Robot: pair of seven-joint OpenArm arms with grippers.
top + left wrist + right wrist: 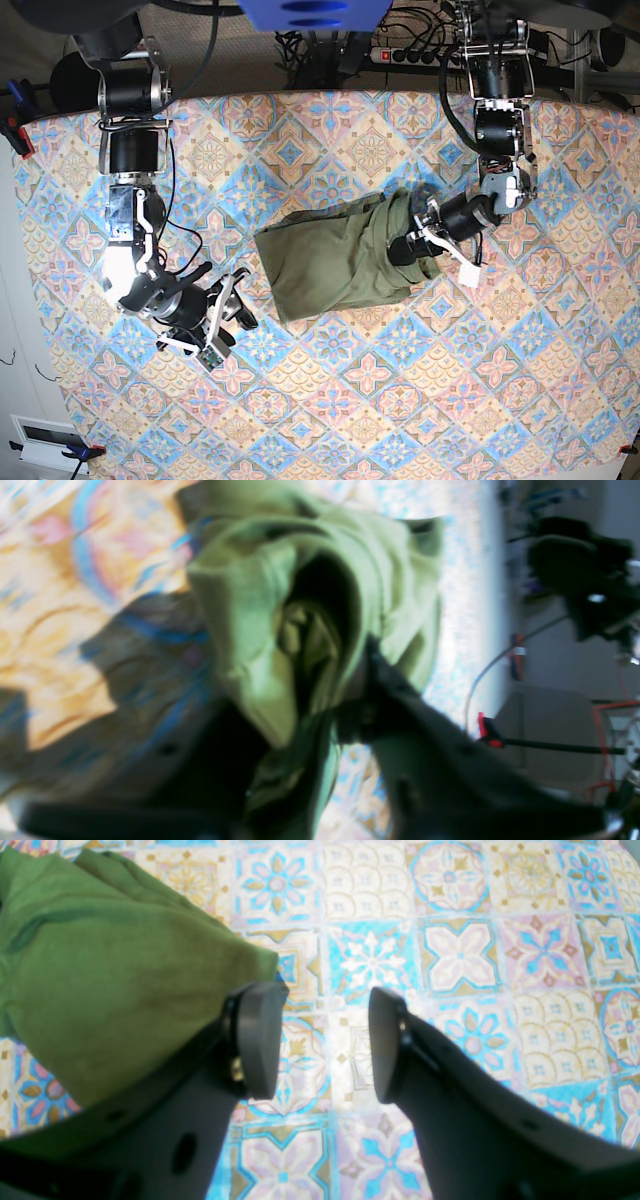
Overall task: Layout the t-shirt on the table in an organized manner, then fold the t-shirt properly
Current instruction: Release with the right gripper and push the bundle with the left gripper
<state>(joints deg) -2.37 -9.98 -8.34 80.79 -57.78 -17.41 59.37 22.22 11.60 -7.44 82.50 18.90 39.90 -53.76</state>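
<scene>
Reaching down onto the t-shirt (pixel 340 262) near the middle of the table (pixel 520 380), the left gripper (pixel 415 243) pinches bunched fabric at its edge. Beside the shirt's other end, the right gripper (pixel 322 1040) hovers with fingers spread, empty. Only the right wrist view shows bare tiles between them.

Patterned table (pixel 330 420) under crumpled t-shirt (pixel 330 260)
</scene>
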